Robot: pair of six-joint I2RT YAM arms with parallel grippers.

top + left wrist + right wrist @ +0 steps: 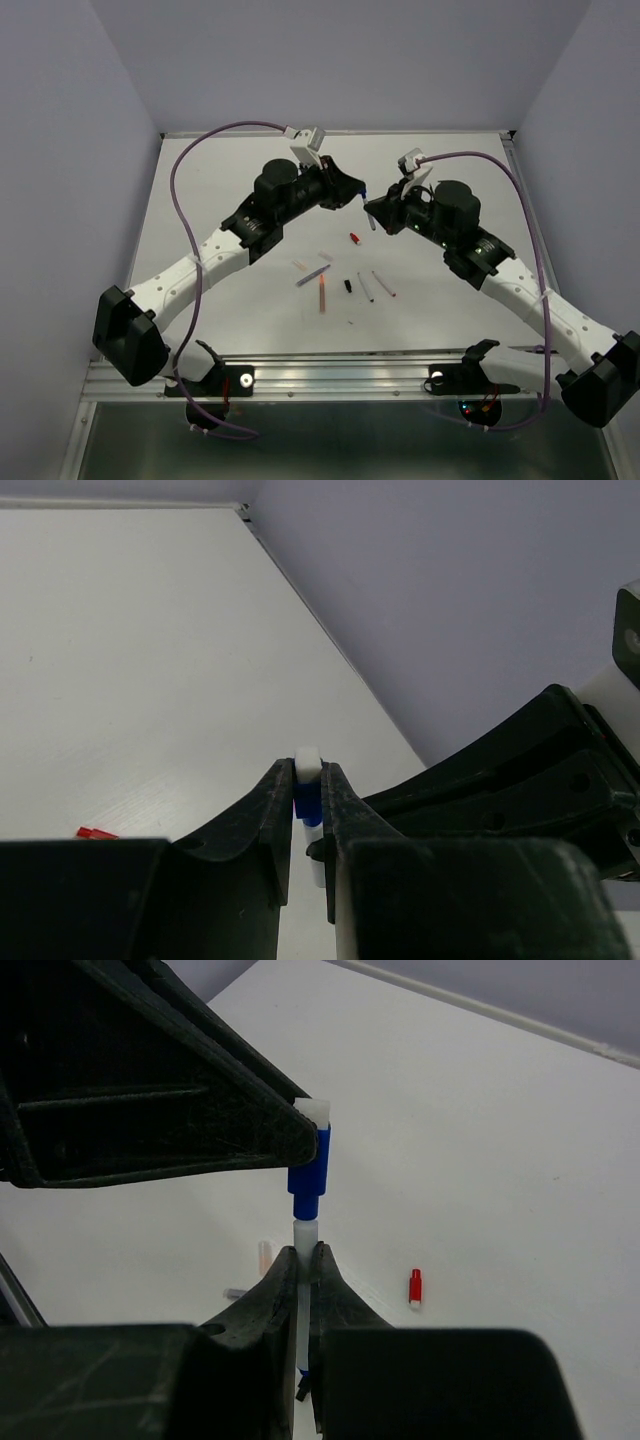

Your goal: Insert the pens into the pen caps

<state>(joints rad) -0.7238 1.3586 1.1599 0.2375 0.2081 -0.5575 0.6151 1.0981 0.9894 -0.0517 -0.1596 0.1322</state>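
No readable text or labels anywhere

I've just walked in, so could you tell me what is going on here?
The left gripper holds a blue cap above the table, and the right gripper holds a white pen whose end is meeting the cap's open end. Other pens and a red cap lie loose on the table, not yet paired.

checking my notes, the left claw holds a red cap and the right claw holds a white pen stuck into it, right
No, the cap in the left claw is blue, as the right wrist view shows; the red cap lies on the table. The white pen part is right.
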